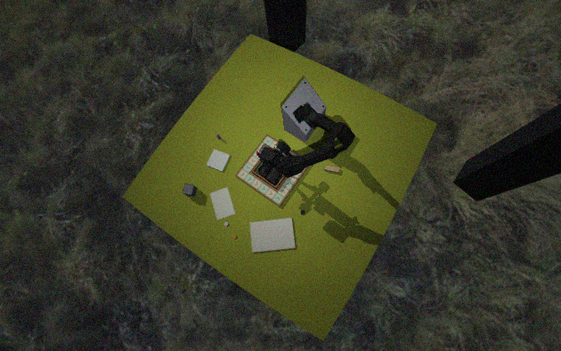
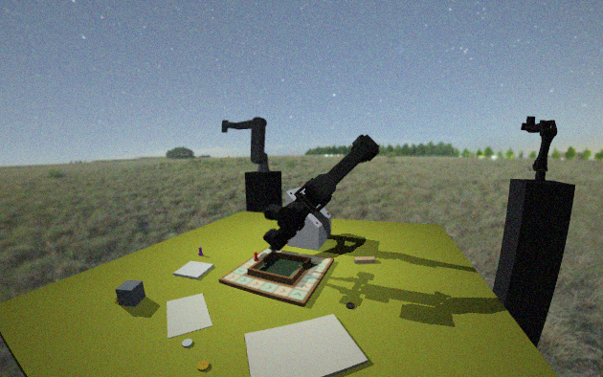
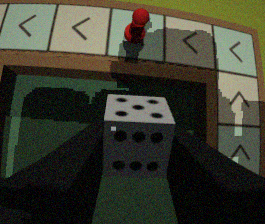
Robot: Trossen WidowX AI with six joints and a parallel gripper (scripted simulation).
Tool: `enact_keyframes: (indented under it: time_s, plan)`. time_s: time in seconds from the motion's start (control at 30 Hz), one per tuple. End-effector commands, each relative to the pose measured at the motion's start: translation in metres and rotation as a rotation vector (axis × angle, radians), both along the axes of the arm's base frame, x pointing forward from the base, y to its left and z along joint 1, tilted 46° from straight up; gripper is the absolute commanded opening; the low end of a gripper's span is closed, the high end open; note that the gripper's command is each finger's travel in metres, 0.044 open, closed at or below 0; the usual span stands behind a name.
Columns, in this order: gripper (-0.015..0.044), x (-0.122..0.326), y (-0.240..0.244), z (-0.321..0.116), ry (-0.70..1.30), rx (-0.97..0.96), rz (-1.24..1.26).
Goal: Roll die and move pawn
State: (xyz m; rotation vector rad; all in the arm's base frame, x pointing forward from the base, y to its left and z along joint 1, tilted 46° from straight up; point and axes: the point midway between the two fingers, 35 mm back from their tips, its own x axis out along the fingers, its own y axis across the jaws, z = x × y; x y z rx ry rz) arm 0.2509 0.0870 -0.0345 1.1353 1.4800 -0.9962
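Note:
My gripper (image 3: pixel 135 132) is shut on the die (image 3: pixel 139 150) and holds it above the tray. In the wrist view the die's upper face shows five pips and the face toward the camera six. The dice tray (image 2: pixel 273 277) (image 3: pixel 58 61) has brown walls and a green floor, with no die seen in it. The board (image 1: pixel 256 183) (image 2: pixel 254 285) (image 3: pixel 80 30) has mint and cream squares with arrows around the tray. The red pawn (image 1: pixel 257 153) (image 2: pixel 256 256) (image 3: pixel 140 18) stands upright on a mint square, where the arrows point left in the wrist view. The arm hides part of the board in the top view.
A purple pawn (image 1: pixel 219 137) (image 2: pixel 200 252), a grey cube (image 1: pixel 189 190) (image 2: pixel 130 293), several white slabs, a white disc (image 2: pixel 187 343) and an orange disc (image 2: pixel 203 365) surround the board. A dark disc (image 1: pixel 303 212) (image 2: pixel 350 305) and a tan block (image 1: pixel 332 169) (image 2: pixel 364 259) lie beyond another side.

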Motion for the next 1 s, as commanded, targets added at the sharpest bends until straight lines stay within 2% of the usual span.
enact_keyframes:
  time_s: [0.0, 0.13, 0.27, 0.47, 0.97]
  plan:
    - [0.0, -0.001, 0.0, 0.0, -0.067, -0.126, -0.018]
    - [0.0, 0.0, 0.0, 0.001, -0.131, -0.209, -0.035]
    - [0.0, 0.001, 0.0, 0.004, -0.134, -0.213, -0.036]
    - [0.0, 0.012, -0.006, 0.053, -0.135, -0.213, -0.036]
    - [0.0, 0.01, -0.006, 0.05, -0.133, -0.208, -0.039]
